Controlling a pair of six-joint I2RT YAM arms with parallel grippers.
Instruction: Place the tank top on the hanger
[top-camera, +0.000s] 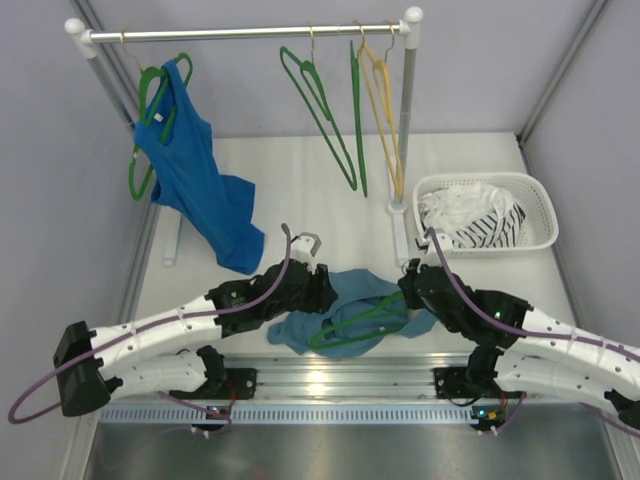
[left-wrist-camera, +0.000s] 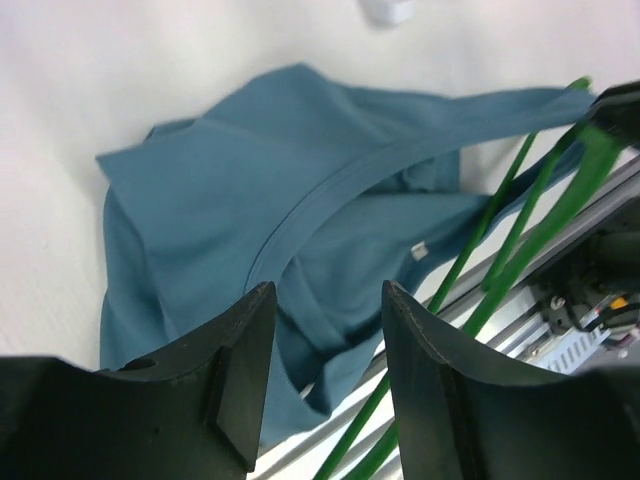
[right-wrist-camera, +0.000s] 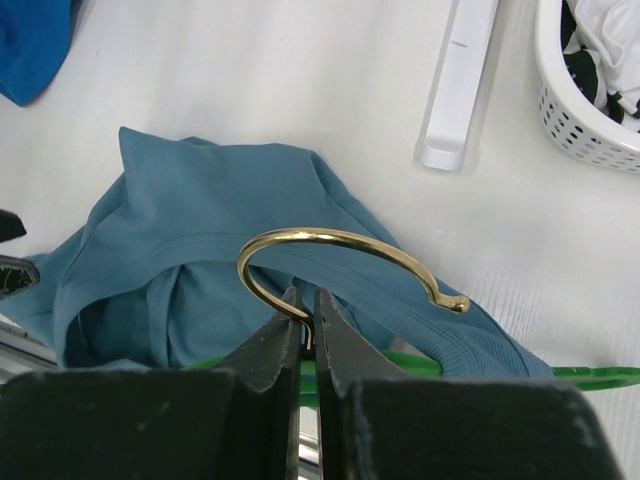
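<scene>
Left arm (top-camera: 170, 325): stretched low over the tank top (left-wrist-camera: 200, 200), jaws wide, empty
Right arm (top-camera: 560, 335): jaws pinching the hanger (right-wrist-camera: 340, 236) (its brass-coloured hook)
Cloth: soft, crumpled, on white counter (right-wrist-camera: 250, 70)

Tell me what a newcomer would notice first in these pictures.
First, the muted teal tank top, crumpled at the near edge of the table with the green hanger amid its folds. The right gripper is shut on the hanger's gold hook, while the left gripper hangs open over the cloth. At back left, a brighter blue top hangs from the rail.
</scene>
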